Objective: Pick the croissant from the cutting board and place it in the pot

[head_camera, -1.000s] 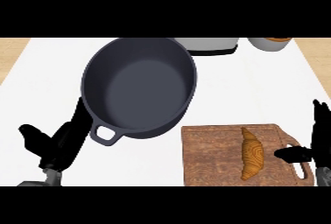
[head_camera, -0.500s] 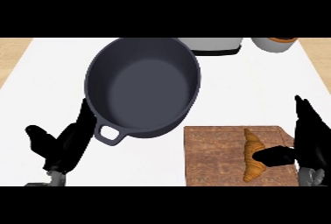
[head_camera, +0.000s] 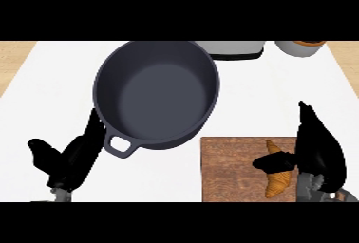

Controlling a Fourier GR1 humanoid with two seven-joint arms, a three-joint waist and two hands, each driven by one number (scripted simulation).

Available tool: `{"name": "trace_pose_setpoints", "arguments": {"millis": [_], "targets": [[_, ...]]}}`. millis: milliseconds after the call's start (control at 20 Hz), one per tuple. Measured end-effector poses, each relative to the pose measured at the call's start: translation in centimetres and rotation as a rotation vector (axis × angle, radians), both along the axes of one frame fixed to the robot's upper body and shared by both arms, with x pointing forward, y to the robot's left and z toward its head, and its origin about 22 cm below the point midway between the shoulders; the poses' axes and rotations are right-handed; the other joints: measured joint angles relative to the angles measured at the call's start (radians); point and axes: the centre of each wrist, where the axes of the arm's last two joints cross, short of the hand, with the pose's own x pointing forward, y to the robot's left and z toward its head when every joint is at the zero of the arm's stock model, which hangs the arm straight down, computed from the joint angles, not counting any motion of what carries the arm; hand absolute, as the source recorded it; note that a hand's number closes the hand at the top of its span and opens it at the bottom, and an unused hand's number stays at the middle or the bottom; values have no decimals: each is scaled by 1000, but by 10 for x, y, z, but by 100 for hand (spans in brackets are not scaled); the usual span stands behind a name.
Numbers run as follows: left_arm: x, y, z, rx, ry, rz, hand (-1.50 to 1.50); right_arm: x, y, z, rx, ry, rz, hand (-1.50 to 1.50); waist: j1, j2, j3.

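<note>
Croissant (head_camera: 279,181) lies on the cutting board (head_camera: 230,171), near the board's middle, with its length running from far to near. The board sits at the near right of the table (head_camera: 49,95), and its near edge is cut off by the bottom of my view.

My right hand (head_camera: 320,151) is over the board's right edge, just beside the pastry. Its fingers (head_camera: 308,121) are straight and point away from me, so nothing is clasped. The thumb (head_camera: 272,163) reaches left across the middle of the croissant and hides that part. From this steep angle I cannot tell whether the thumb is touching it or is just above it.

The pot (head_camera: 157,92) is dark grey and oval, and I can see its bare bottom. It stands left of the board and farther back, apart from it, with a loop handle (head_camera: 120,144) at its near left.

My left hand (head_camera: 72,159) rests at the near left, fingers straight and thumb spread out to the left, holding nothing. Its fingertips come up just beside the pot's rim by the handle.

At the far edge I see a pale grey object (head_camera: 235,50) behind the pot and a round pale vessel (head_camera: 301,48) to its right, both partly cropped.
</note>
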Motion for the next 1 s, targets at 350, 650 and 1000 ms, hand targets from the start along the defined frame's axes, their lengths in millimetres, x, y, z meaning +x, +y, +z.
{"name": "trace_pose_setpoints", "arguments": {"millis": [350, 650, 1000], "targets": [[-3, 0, 4, -4, 20, -10, 0, 3, 14, -26, -31, 77, -32, -150, -1, 1, 0], [-7, -6, 2, -3, 25, -6, 0, 0, 12, -42, -105, 134, -76, -150, -6, 0, 2], [-6, -4, 4, -4, 33, -12, 0, -5, 10, -54, -127, 189, -87, -150, -5, 0, 2]]}}
